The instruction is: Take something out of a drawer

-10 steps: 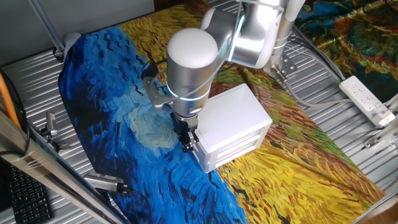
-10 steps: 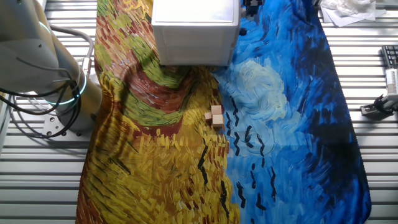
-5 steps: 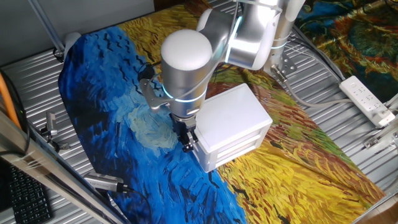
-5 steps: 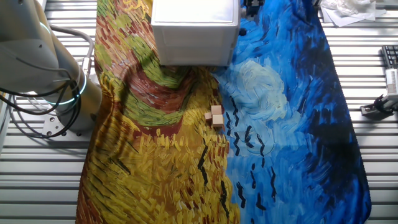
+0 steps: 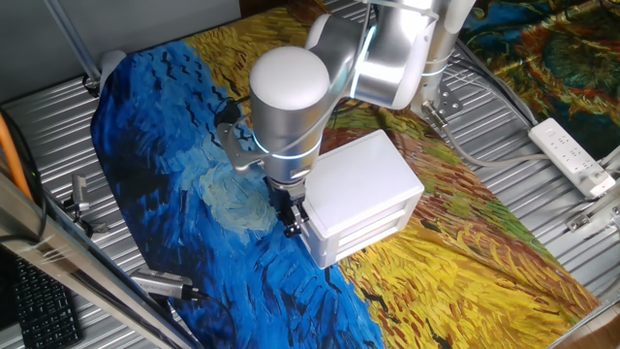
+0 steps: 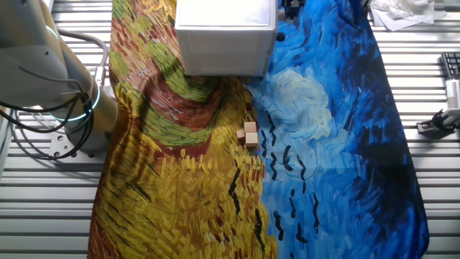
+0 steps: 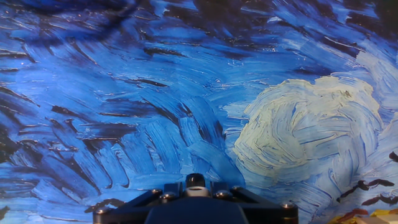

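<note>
The white cabinet (image 5: 363, 194) stands on the painted cloth, and the seams of its drawer (image 5: 373, 231) look flush with the front, so the drawer appears shut. My gripper (image 5: 292, 223) hangs well above the table at the cabinet's front-left corner, over the blue part of the cloth. Its dark fingers are too small to show their gap. The hand view shows blue cloth, my hand's dark body (image 7: 196, 208) and a small black knob between the fingers. Small light-brown wooden blocks (image 6: 248, 134) lie together on the cloth, well away from the cabinet (image 6: 226, 32). The drawer's inside is hidden.
The cloth (image 5: 165, 126) covers a ribbed metal table (image 5: 48, 145). A white power strip (image 5: 572, 155) lies at the right edge, a keyboard (image 5: 39, 310) at the lower left. The arm's base (image 6: 50, 86) and cables stand beside the cloth.
The arm's round elbow has shifted slightly to the left. The gripper stays at the cabinet's corner, and the blocks and the cabinet have not moved.
</note>
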You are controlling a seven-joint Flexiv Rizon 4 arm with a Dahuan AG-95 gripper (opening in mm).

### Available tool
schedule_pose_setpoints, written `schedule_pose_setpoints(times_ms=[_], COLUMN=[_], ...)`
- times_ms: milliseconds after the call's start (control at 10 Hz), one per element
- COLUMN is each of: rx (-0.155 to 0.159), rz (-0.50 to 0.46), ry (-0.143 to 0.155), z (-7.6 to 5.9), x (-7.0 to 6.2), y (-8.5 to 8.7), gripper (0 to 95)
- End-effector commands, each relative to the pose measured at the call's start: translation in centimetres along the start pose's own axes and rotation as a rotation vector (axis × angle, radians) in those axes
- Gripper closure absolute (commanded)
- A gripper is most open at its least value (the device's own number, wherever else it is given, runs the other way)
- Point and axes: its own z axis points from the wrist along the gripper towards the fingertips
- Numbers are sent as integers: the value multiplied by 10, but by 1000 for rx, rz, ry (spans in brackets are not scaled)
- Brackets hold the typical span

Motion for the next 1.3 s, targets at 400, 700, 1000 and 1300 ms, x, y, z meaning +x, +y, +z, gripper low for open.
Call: schedule_pose_setpoints(times_ms=[400,700,1000,1300], rx=[2,4,3,5], rz=[-2,-2,-1,-4], ry=[-1,1,1,1], z=[0,2,1,1], x=[-5,-8,-11,-14], y=[3,5,6,7], gripper=[950,950,950,950])
